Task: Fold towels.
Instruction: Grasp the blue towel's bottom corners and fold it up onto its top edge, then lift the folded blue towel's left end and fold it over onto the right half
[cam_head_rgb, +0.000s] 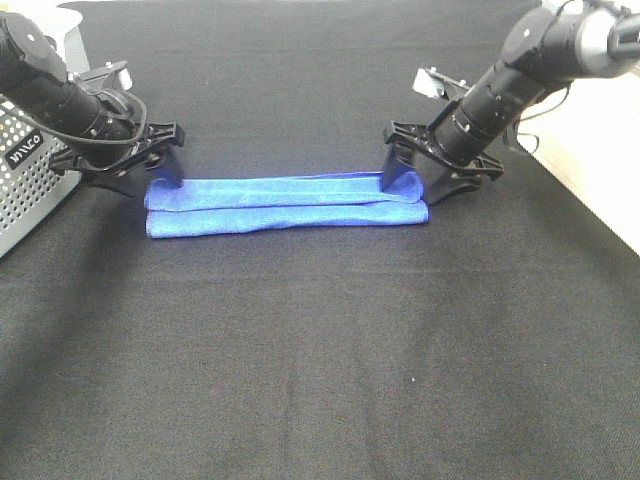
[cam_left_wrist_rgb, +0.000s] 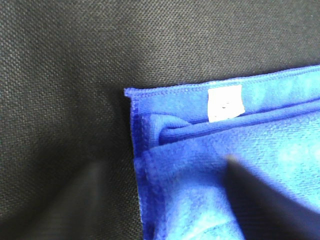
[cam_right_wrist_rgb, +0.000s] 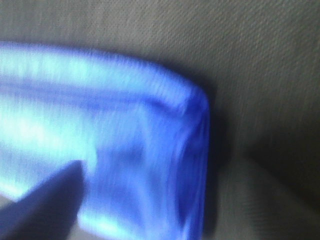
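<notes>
The royal-blue towel (cam_head_rgb: 285, 205) lies folded into a long narrow strip across the middle of the black table cover. My left gripper (cam_head_rgb: 150, 180) is open, low over the strip's left end. In the left wrist view (cam_left_wrist_rgb: 175, 200), one finger (cam_left_wrist_rgb: 260, 192) is over the towel (cam_left_wrist_rgb: 200, 165) and the other is over the black cloth. The white tag (cam_left_wrist_rgb: 225, 103) shows near that corner. My right gripper (cam_head_rgb: 418, 185) is open and straddles the strip's right end. The right wrist view is blurred. It shows the rounded folded end (cam_right_wrist_rgb: 150, 150) between the spread fingers (cam_right_wrist_rgb: 50, 200).
A black cloth (cam_head_rgb: 320, 360) covers the table. A grey perforated metal box (cam_head_rgb: 25, 180) stands at the left edge, close behind my left arm. The pale bare table edge (cam_head_rgb: 600, 160) runs along the right side.
</notes>
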